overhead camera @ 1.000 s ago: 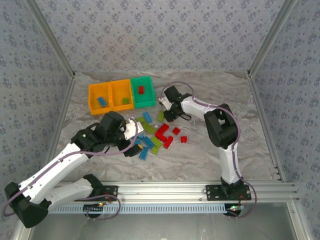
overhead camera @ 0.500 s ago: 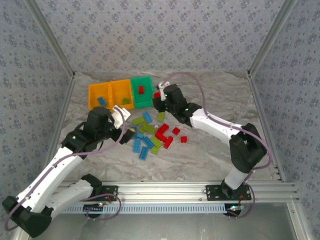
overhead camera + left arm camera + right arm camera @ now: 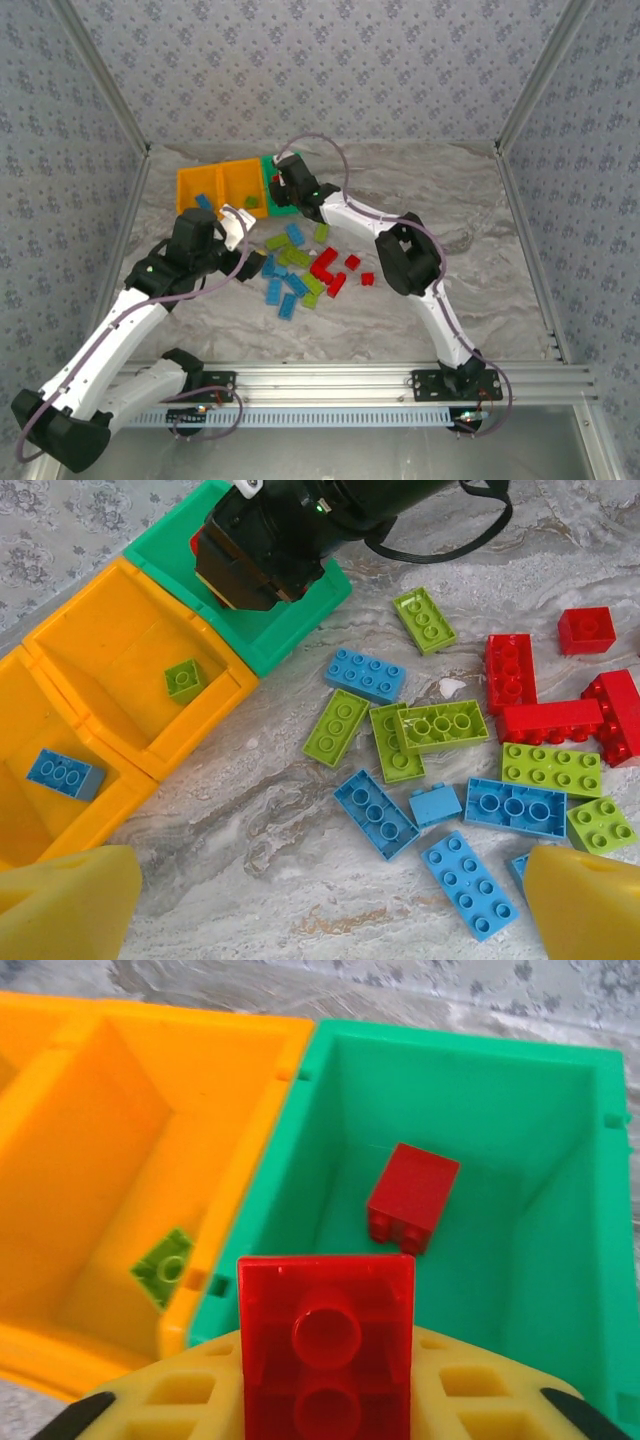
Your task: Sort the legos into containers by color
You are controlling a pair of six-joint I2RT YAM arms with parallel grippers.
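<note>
The containers stand in a row at the back left: two orange bins and a green bin. My right gripper hangs over the green bin, shut on a red lego whose hollow underside faces the camera. Another red lego lies inside that bin. A lime lego lies in the middle orange bin and a blue lego in the left one. Loose blue, lime and red legos are scattered mid-table. My left gripper is open above the pile's left edge, beside a blue lego.
The right arm arches over the pile's far side towards the bins. A flat grey marble-patterned surface covers the table, and patterned walls close it in. Bare table lies to the right of the pile.
The right gripper rose from the pile and swung back-left to over the green bin with a red lego. The left gripper pulled back left from the pile and stayed open.
</note>
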